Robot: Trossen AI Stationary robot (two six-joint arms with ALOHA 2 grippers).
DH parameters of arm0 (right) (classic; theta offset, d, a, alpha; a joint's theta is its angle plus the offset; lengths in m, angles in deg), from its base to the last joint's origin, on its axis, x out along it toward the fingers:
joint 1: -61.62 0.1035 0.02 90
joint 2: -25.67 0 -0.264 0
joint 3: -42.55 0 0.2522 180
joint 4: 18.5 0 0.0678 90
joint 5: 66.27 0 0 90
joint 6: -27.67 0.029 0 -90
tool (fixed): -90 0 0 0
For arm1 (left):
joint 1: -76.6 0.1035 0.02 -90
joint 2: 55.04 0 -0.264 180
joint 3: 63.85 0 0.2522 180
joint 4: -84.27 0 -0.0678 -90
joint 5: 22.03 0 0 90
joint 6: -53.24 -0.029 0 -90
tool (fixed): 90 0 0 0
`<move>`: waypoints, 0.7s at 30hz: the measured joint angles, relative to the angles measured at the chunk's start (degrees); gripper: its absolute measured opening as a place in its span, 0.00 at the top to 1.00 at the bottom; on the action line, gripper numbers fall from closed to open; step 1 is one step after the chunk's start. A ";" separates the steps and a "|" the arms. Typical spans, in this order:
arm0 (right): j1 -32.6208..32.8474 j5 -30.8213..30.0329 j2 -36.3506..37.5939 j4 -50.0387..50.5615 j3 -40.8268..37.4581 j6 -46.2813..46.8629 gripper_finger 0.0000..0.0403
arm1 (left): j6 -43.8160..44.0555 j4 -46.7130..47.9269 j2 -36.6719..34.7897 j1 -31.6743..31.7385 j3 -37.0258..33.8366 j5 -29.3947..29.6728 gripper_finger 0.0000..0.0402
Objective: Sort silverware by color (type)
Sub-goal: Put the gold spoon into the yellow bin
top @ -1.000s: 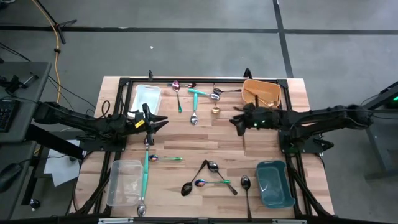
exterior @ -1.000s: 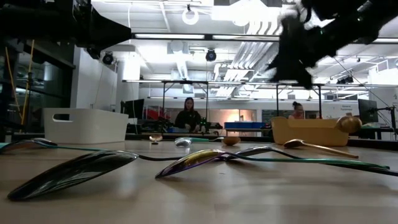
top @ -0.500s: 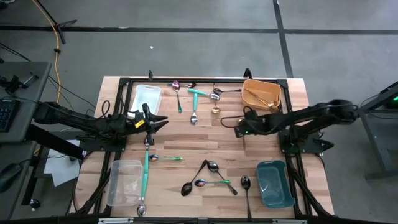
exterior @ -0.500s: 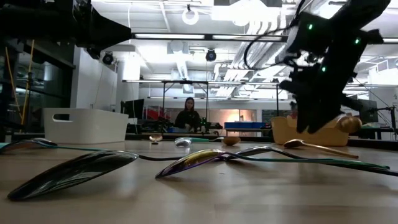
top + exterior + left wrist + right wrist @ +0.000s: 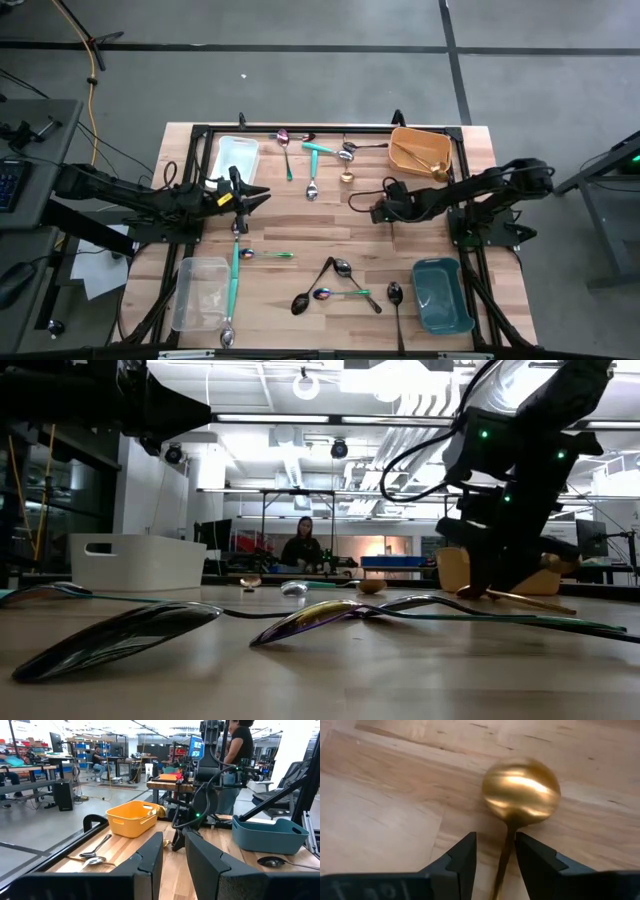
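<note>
We lower the right pincer (image 5: 494, 852), fingers released astride the gold spoon (image 5: 521, 790) handle at centre frame, ready to pinch it off the bench (image 5: 380, 795)

Bright overhead strip lights; glare on blurred gold spoon (image 5: 521, 790); near spoons defocused.

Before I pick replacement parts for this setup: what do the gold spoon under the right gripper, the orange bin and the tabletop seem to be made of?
Gold spoon: likely polished gold-coloured metal, with bright streaked glints.
Orange bin: apparently moulded plastic, with an even matte colour and a rolled rim.
Tabletop: wood planks with visible grain and seams.
</note>
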 joint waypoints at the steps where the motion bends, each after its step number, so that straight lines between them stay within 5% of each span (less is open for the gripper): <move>1: 0.02 -0.21 -0.30 0.02 0.00 0.00 0.67 | 0.07 0.00 0.00 0.00 0.00 0.01 0.82; 5: 0.00 -0.56 -0.95 0.17 -0.05 -0.04 0.76 | 0.12 0.00 0.00 0.00 0.00 -0.01 0.82; 9: 0.49 -0.93 -0.98 -1.66 -0.11 -2.54 0.95 | 1.26 0.00 0.00 0.00 0.00 -0.01 0.82; 12: 1.30 -2.35 -1.09 -6.34 -0.45 -8.66 0.95 | 1.57 -0.02 0.00 0.00 0.00 -0.01 0.82; 21: 1.36 2.90 -1.09 -44.31 -0.44 -39.25 0.96 | 2.12 -0.09 0.00 0.00 0.00 -0.06 0.82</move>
